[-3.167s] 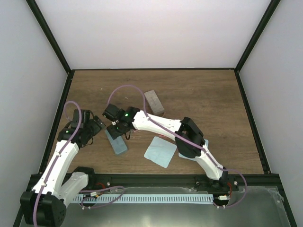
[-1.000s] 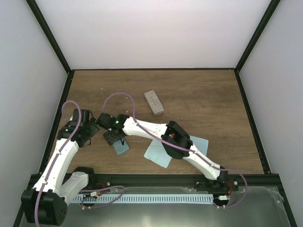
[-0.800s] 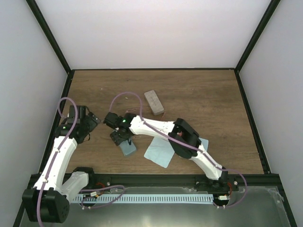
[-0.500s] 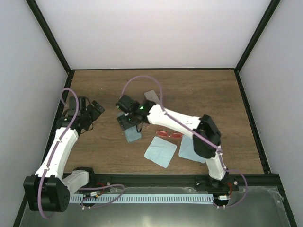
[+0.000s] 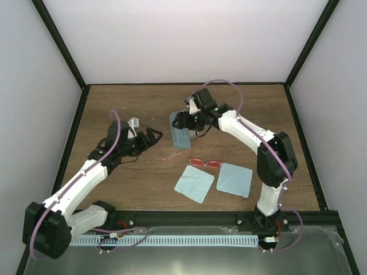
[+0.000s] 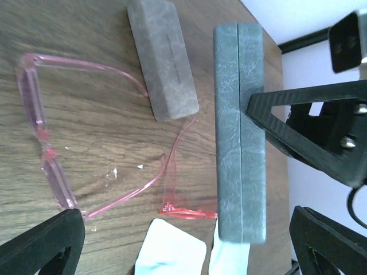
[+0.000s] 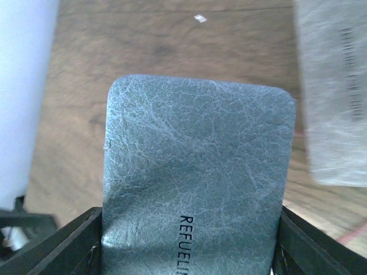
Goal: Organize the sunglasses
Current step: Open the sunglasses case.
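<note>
Our right gripper (image 5: 181, 122) squeezes the blue-grey case (image 5: 180, 138) by its sides, near the middle of the top view; our left gripper (image 5: 150, 136) is wide open, holding nothing; the red sunglasses (image 5: 205, 163) lie on the table just above 2 light-blue cloths (image 5: 194, 184).

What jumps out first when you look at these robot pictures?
The right gripper is clamped on a blue-grey leathery oblong case over the middle of the brown wooden table. Facing it, the left gripper hangs wide open, with pale pink see-through glasses lying unfolded in front of it. A pair of red-framed sunglasses lies next to two light-blue square cloths.
</note>
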You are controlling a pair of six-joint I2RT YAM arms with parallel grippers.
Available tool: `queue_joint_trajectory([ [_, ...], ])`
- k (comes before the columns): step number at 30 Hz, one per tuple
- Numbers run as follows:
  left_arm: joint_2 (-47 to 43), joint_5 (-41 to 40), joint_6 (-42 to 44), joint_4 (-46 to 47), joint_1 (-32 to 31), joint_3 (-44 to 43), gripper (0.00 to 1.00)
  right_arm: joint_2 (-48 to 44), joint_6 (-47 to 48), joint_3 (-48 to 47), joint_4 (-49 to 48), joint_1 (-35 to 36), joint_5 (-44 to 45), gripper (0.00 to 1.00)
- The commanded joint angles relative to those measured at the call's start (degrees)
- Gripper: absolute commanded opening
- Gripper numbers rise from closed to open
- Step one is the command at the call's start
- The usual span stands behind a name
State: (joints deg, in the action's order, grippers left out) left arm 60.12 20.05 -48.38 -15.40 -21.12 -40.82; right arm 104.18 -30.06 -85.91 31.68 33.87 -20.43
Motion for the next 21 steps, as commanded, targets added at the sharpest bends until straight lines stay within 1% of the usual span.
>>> queue_joint_trajectory([
  [1,3.55,-1.44,-1.44,3.94,-3.36,-1.55,1.0,-4.55,-0.9,-0.13,-6.5,1.65,-10.53,0.61],
  [9,8.78,-4.32,-0.81,2.38,-5.32,-4.11,1.0,-6.47,-0.11,-0.03,-6.91,1.15,-14.85,0.61],
  [14,9.52,-5.17,-1.23,3.0,-5.31,-4.03,1.0,-6.8,0.67,-0.19,-6.2,1.05,-16.48,0.61],
  [21,8.9,-3.81,-1.19,4.54,-5.32,-4.32,1.0,-6.28,1.18,0.3,-6.15,0.85,-16.88,0.61],
])
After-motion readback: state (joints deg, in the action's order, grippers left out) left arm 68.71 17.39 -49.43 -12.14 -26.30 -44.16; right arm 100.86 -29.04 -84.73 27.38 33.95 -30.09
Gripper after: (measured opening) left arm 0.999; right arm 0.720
